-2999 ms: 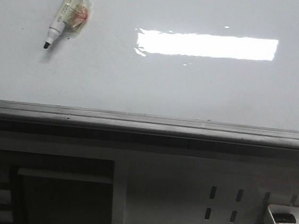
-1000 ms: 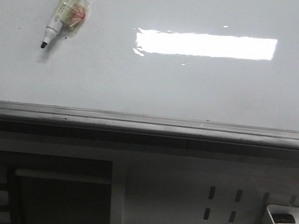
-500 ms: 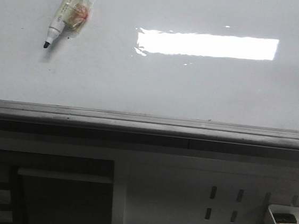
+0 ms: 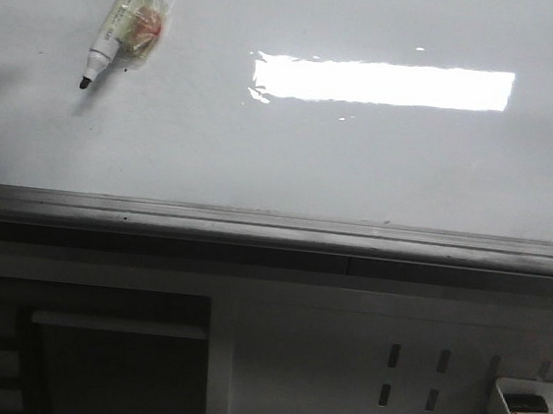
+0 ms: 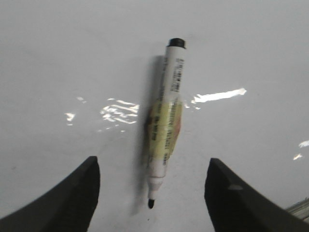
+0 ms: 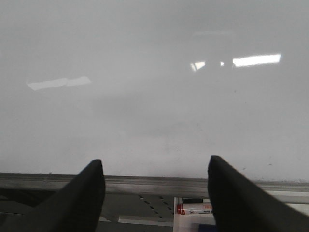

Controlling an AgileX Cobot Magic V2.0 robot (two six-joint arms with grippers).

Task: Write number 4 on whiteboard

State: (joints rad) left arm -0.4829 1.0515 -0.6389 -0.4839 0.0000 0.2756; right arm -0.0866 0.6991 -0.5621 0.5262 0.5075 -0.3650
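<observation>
Front view first: we find no number 4 anywhere on the large glossy white whiteboard (image 4: pixel 360 166) with its grey metal bottom rail, so no stroke of the task is done yet. What is new against half a second ago is a dark shape at the upper left corner of that view, which we take to be part of our left arm coming in; the board was bare there before.

The white-barrelled marker (image 4: pixel 123 21), uncapped, with a black tip and a yellowish wrapper taped round its middle, lies against the board just as it did in the earlier frames, unmoved.

From the left wrist we see that marker (image 5: pixel 165 126) between the two dark fingers of the left gripper (image 5: pixel 150 193), ahead of the fingertips and roughly centred in the gap, with its tip pointing back toward the claw. The jaws stand wide apart and hold nothing; neither finger touches the barrel.

We judge this an approach to grasp the marker, the writing itself still wholly ahead.

Our right gripper (image 6: pixel 155 193) is likewise spread wide and empty, facing bare board, with the rail and a white tray of markers (image 6: pixel 193 209) beyond its fingertips.
</observation>
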